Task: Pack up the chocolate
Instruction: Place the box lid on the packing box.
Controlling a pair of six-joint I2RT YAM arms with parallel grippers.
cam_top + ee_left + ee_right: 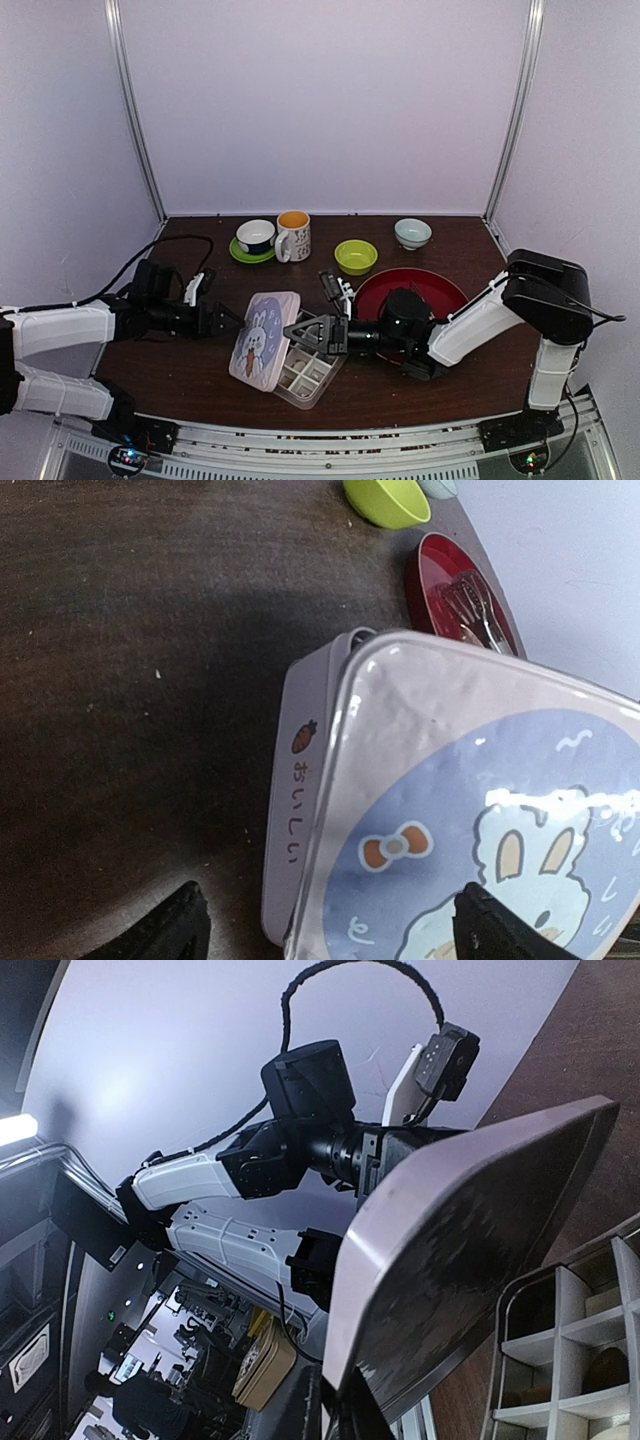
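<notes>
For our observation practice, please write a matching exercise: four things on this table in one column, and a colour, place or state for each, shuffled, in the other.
Column one:
1 plate
2 saucer
3 lid
4 tongs

Column two:
A green
B on the plate
C tilted up
D red

Pairs: 1-D; 2-A; 3-C; 4-B

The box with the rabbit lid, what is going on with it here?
Both arms are at the lid. The right gripper pinches its edge and holds it tilted over the divided clear box. The left gripper is wide open, its jaws either side of the lid's other end, not closed on it. The box is not yet covered; brown and cream chocolate shows in its compartments.
</notes>
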